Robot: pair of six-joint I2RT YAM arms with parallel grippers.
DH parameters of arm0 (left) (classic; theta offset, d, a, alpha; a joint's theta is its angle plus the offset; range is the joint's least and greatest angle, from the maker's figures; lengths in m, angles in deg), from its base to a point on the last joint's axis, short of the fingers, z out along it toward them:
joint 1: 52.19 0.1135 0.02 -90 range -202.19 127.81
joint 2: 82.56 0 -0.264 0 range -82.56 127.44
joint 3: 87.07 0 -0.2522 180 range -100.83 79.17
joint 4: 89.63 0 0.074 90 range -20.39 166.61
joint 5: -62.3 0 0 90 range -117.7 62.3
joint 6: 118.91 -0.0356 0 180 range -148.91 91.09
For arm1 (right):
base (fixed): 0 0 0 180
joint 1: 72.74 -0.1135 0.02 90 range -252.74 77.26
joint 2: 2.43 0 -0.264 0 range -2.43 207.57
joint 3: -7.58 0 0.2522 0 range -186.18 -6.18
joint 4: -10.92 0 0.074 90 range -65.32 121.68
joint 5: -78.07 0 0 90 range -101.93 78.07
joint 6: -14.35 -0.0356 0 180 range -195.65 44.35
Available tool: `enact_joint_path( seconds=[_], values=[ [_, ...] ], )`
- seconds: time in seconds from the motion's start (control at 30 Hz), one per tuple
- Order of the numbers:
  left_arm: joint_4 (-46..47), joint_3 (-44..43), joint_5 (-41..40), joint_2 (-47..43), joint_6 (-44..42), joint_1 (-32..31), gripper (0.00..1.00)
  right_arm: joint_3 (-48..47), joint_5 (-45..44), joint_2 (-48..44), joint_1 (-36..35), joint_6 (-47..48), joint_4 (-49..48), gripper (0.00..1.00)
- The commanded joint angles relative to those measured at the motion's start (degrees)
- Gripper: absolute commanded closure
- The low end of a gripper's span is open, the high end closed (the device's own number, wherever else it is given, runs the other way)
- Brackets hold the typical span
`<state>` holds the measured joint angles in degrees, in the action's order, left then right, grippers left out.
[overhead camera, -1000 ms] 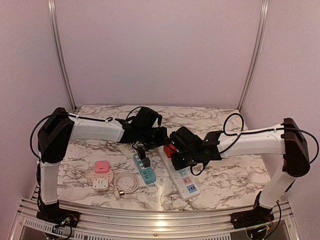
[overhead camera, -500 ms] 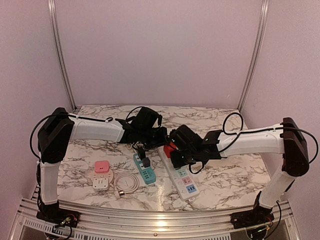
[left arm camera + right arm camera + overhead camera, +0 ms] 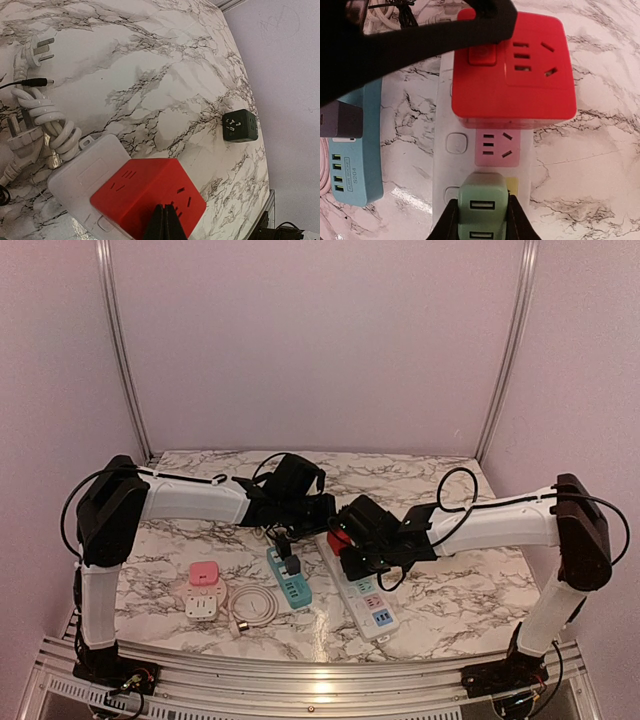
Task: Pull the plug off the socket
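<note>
right gripper [image 3: 482, 224] sits at the bottom of its wrist view, its two fingers [image 3: 448, 221] closed against the sides of the green plug [image 3: 482, 196]. the green plug stands in the white strip [image 3: 445, 120], just below a pink socket face [image 3: 497, 147]. above that face the red cube [image 3: 515, 70] is seated on the same strip. a teal strip [image 3: 357, 155] lies just to the left, with a black adapter [image 3: 340, 120] plugged into it.

left gripper [image 3: 163, 224] shows its fingers pressed together, holding nothing, the tips touching the red cube's upper face. in the right wrist view its dark finger crosses the cube's top edge.

beside the white strip's far end lie coiled white cables [image 3: 47, 117] and a loose white plug [image 3: 34, 50]. a black cube [image 3: 240, 126] stands well apart on the marble table [image 3: 150, 60]. in the top view a pink adapter [image 3: 204, 573], a white adapter [image 3: 202, 606] and a coiled cord [image 3: 256, 606] rest near the left arm's side.
</note>
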<state>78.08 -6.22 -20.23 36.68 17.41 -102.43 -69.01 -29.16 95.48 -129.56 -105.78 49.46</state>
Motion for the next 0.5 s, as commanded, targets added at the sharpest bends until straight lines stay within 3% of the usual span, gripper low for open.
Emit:
enact_joint_path(
  seconds=[0.0,0.1,0.47],
  values=[
    [-6.5,0.4,0.5,3.0,-0.1,-0.8,1.00,1.0,0.2,0.3,0.5,-0.4,1.2,0.90],
    [-7.1,0.2,0.3,3.3,-0.2,-0.8,1.00,1.8,-0.2,-0.7,0.5,-1.2,0.8,0.96],
    [-10.9,-1.4,-1.5,5.8,-0.7,-1.1,1.00,0.2,-2.1,-4.0,-0.3,-1.4,0.3,0.98]
  ],
)
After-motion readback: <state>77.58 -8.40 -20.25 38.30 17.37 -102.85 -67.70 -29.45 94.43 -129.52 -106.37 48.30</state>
